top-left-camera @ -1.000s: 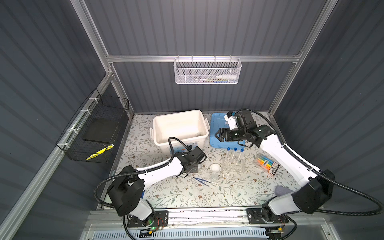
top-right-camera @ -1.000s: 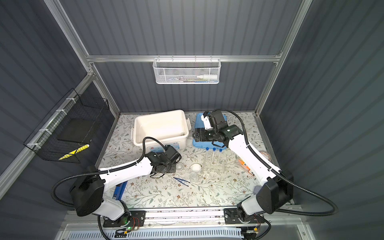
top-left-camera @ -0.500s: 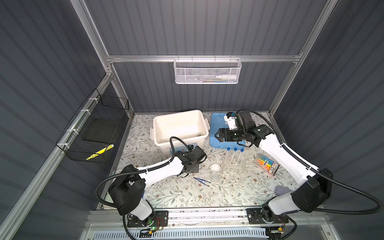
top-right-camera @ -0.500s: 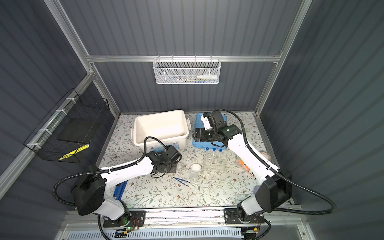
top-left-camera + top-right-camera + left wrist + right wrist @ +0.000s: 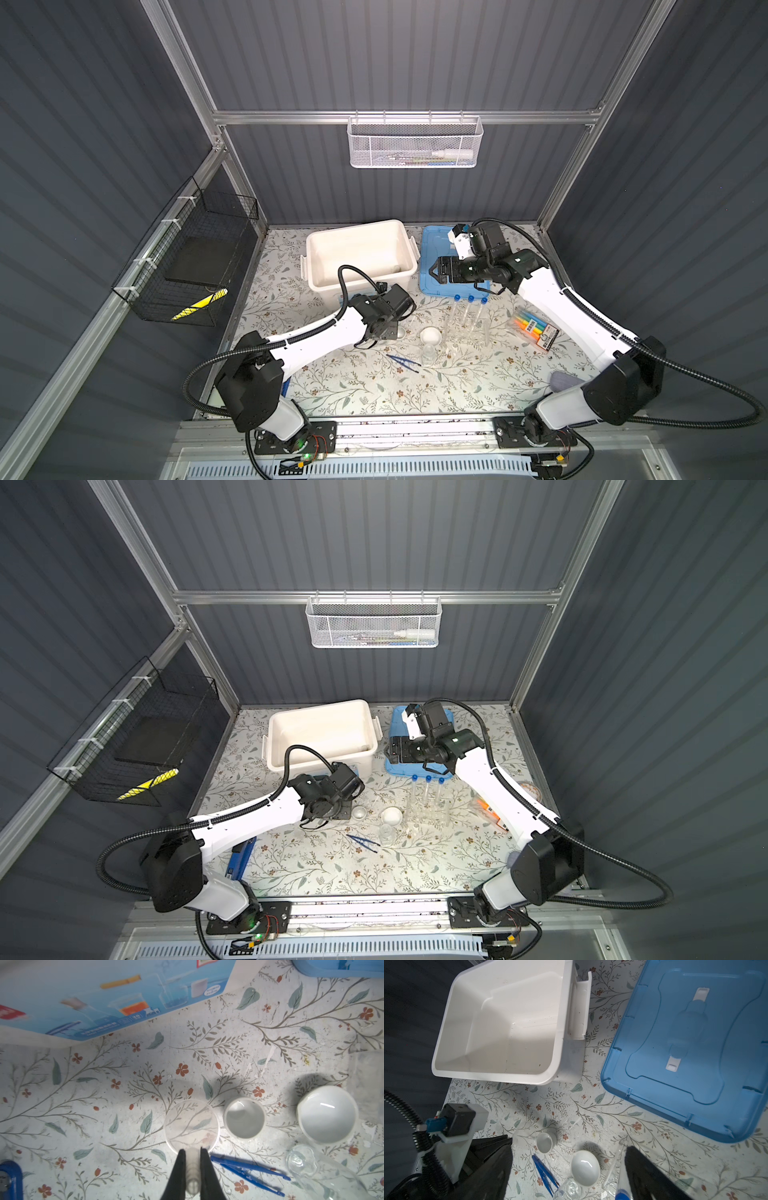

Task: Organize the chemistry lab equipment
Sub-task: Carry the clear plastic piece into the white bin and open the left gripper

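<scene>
Firmly, the left hand (image 5: 192,1150) clenches a whitish stem (image 5: 192,1167) lengthwise, its clear disc (image 5: 192,1124) beyond the fingertips (image 5: 181,1157).

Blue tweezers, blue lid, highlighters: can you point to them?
Blue tweezers (image 5: 249,1167), left wrist view, on one arm.
Blue lid (image 5: 716,1043), right wrist view, flat middle.
Highlighters (image 5: 534,330), a top view, middle of pack.

Left arm (image 5: 316,336) reaches from lower left to frame centre, wrist pointing down. Left gripper (image 5: 192,1150) pinches a pale translucent stem (image 5: 192,1164). Right arm (image 5: 573,303) stretches from lower right up-left; right gripper (image 5: 432,273) gapes wide.
</scene>
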`<action>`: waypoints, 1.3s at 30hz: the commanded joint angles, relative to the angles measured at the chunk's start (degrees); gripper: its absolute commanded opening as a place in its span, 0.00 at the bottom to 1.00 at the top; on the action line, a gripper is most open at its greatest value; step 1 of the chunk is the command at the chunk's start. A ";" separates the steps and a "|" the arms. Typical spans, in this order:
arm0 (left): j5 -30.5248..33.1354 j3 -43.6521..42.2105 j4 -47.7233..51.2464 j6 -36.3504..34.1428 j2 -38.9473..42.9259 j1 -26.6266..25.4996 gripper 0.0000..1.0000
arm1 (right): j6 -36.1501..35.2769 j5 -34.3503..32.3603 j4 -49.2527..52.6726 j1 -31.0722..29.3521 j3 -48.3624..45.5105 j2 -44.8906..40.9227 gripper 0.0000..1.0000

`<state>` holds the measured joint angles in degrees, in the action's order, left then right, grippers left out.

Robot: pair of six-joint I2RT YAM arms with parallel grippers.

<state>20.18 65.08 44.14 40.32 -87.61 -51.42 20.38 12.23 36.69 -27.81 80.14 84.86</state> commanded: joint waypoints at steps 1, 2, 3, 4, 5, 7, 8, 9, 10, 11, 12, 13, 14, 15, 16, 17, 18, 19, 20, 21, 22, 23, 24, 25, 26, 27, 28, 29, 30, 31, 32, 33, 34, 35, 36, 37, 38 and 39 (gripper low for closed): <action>3.42 4.46 6.42 -1.93 3.03 0.21 0.02 | -0.41 0.47 0.23 0.07 1.18 1.00 0.87; 4.17 5.80 7.65 -2.29 3.40 0.20 0.02 | -0.34 0.61 0.23 0.08 1.40 1.17 0.87; 4.88 7.23 8.76 -2.84 3.87 0.23 0.01 | -0.34 0.71 0.17 0.05 1.56 1.34 0.87; 5.48 8.61 9.62 -3.30 4.10 0.18 0.01 | -0.33 0.94 0.00 0.08 1.69 1.39 0.87; 6.22 10.20 10.37 -4.02 4.37 0.24 0.01 | -0.35 1.10 -0.29 0.04 1.69 1.45 0.87; 7.24 13.41 11.56 -5.35 4.56 0.14 0.01 | -0.34 1.56 -0.90 0.06 1.76 1.62 0.87; 7.70 15.20 12.35 -6.02 4.35 0.21 0.01 | -0.41 1.89 -1.15 0.04 1.93 1.79 0.87; 8.11 17.94 13.13 -6.50 4.23 0.20 0.01 | -0.44 2.21 -1.20 0.04 2.15 1.95 0.87; 8.49 19.64 13.58 -7.03 4.10 0.18 0.01 | -0.42 2.48 -1.32 0.06 2.33 2.06 0.87; 8.92 21.28 13.60 -7.67 3.90 0.22 0.01 | -0.43 2.77 -1.33 0.05 2.52 2.33 0.87; 9.07 22.72 14.98 -8.19 3.83 0.27 0.01 | -0.43 3.12 -1.50 0.08 2.63 2.46 0.87; 9.32 24.28 15.53 -8.73 3.69 0.40 0.01 | -0.43 3.34 -1.65 0.06 2.70 2.58 0.87; 9.42 25.81 15.71 -9.36 3.47 0.59 0.01 | -0.35 3.68 -1.86 0.06 2.72 2.70 0.87; 9.29 27.12 15.76 -9.97 3.35 0.90 0.01 | -0.34 3.84 -2.03 0.06 2.73 2.75 0.87; 9.13 28.48 15.71 -10.63 3.18 1.43 0.01 | -0.26 4.07 -2.23 0.04 2.66 2.83 0.87; 8.88 29.60 15.46 -11.37 3.14 2.11 0.01 | -0.15 4.37 -2.41 0.10 2.68 2.93 0.87; 8.34 30.47 15.09 -12.05 3.02 2.84 0.01 | -0.16 4.59 -2.66 0.05 2.65 3.03 0.87; 7.45 31.29 14.53 -12.93 2.98 4.18 0.01 | -0.08 4.80 -2.91 0.04 2.60 3.18 0.87; 6.43 31.81 14.32 -13.82 2.73 5.54 0.00 | 0.01 5.06 -3.30 0.05 2.57 3.29 0.87; 5.62 32.32 14.31 -14.73 2.39 6.69 0.01 | 0.17 5.21 -3.54 0.04 2.57 3.36 0.87; 4.95 33.04 12.39 -15.97 1.84 7.91 0.01 | 0.35 5.47 -3.79 0.11 2.57 3.48 0.87; 4.19 33.81 12.18 -17.08 0.93 9.18 0.01 | 0.53 5.89 -4.03 0.01 2.57 3.66 0.87; 3.41 34.65 12.05 -18.09 0.05 10.29 0.01 | 0.69 6.18 -4.35 -0.05 2.57 3.82 0.86; 2.42 35.59 11.94 -19.12 -1.25 11.67 0.01 | 0.71 6.48 -4.48 0.00 2.57 3.98 0.86; 1.26 36.44 11.71 -20.23 -2.63 13.02 0.01 | 0.63 6.44 -4.51 -0.13 2.57 4.14 0.86; 0.16 37.10 11.38 -21.01 -3.72 14.06 0.01 | 0.62 6.48 -4.52 -0.18 2.50 4.17 0.86; -1.31 37.60 10.68 -21.86 -4.97 15.45 0.01 | 0.54 6.48 -4.45 -0.20 2.41 4.17 0.85; -2.63 37.75 9.78 -22.52 -6.16 16.88 0.01 | 0.45 6.46 -4.44 -0.26 2.20 4.09 0.85; -3.48 37.75 8.98 -23.02 -7.02 18.02 0.01 | 0.29 6.45 -4.43 -0.39 1.94 3.91 0.85; -4.63 37.67 8.06 -23.59 -8.14 19.37 0.01 | 0.15 6.46 -4.25 -0.44 1.73 3.83 0.84; -5.93 37.67 7.37 -23.99 -9.25 20.66 0.01 | -0.11 6.43 -3.85 -0.51 1.68 3.66 0.84; -7.11 37.67 6.75 -24.27 -10.23 21.66 0.01 | -0.37 6.42 -3.57 -0.64 1.47 3.50 0.84; -8.20 37.75 6.22 -24.71 -11.42 22.49 0.01 | -0.75 6.46 -3.15 -0.72 1.36 3.26 0.84; -8.85 37.99 6.00 -25.20 -12.82 23.09 0.02 | -1.16 6.47 -2.71 -0.81 1.17 3.01 0.84; -9.27 38.21 5.88 -25.54 -13.96 23.63 0.02 | -1.45 6.27 -2.36 -0.77 1.01 2.74 0.84; -9.61 38.28 5.61 -25.84 -15.32 24.02 0.01 | -1.80 6.16 -2.03 -0.89 0.79 2.43 0.84; -10.09 38.28 5.31 -26.05 -16.54 24.44 0.02 | -2.21 6.10 -1.80 -0.99 0.41 2.03 0.84; -10.43 38.22 4.89 -26.23 -17.49 24.76 0.02 | -2.50 6.05 -1.72 -1.01 0.14 1.74 0.84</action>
<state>13.30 101.69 50.39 16.67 -103.26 -27.18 19.73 17.98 33.32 -28.49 81.25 88.47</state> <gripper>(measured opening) 0.124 0.841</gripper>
